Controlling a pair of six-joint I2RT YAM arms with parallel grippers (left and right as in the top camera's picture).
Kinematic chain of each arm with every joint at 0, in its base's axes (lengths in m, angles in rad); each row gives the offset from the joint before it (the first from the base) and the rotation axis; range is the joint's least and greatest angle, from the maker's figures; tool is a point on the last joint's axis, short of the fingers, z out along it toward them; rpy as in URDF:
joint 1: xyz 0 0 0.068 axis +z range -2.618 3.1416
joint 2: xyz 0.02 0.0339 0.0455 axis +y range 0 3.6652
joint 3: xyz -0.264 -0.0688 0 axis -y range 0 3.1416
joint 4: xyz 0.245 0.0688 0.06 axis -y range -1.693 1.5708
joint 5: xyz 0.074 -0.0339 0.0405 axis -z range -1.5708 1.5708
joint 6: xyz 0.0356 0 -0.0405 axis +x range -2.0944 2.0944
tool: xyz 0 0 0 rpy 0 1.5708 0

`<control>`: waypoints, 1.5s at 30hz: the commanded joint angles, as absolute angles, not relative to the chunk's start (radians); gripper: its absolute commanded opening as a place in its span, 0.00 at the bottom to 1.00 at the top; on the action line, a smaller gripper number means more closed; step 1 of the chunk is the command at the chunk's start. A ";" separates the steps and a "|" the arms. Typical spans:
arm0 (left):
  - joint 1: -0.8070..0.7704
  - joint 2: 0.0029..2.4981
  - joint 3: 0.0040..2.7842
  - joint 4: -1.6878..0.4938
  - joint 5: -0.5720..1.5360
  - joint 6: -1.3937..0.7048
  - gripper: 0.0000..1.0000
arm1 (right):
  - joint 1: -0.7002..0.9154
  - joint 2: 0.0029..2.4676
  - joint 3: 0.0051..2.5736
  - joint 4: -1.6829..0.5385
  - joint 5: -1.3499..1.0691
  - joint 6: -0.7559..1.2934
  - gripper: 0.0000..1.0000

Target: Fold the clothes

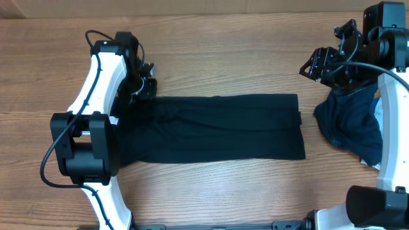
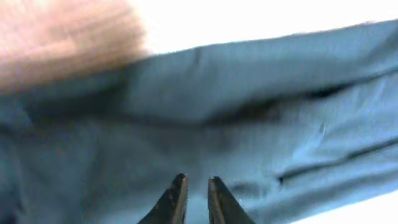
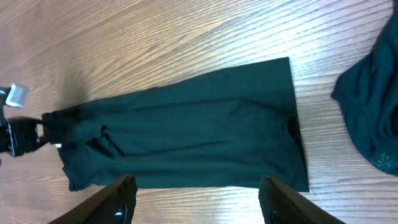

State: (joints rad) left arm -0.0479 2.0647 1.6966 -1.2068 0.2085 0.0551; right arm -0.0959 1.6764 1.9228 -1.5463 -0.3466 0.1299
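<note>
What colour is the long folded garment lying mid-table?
Plain near-black navy; the garment shows best overhead.

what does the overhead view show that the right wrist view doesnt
Only overhead: the two white arms, the left arm reaching over the left end of the dark T-shirt, the right arm beside the rumpled dark blue garment. Only right wrist: the right fingers close up, spread open with nothing between them. Both: the T-shirt folded into a long strip on the wooden table, apart from the rumpled garment.
</note>
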 commanded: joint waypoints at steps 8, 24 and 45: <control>-0.079 2.067 1.527 -1.094 0.210 0.072 0.10 | -0.094 1.672 1.930 -1.566 -0.333 0.100 0.67; -0.079 1.918 1.481 -1.152 0.211 -0.003 0.04 | -0.094 1.674 1.930 -1.577 -0.303 0.079 0.68; -0.289 2.046 1.447 -1.090 0.249 0.029 0.04 | -0.094 1.702 1.869 -1.580 -0.307 0.082 0.64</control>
State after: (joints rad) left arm -0.2802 2.0499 1.4471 -1.0153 0.2577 0.0067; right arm -0.0959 1.7000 1.8709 -1.5833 -0.3096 0.0856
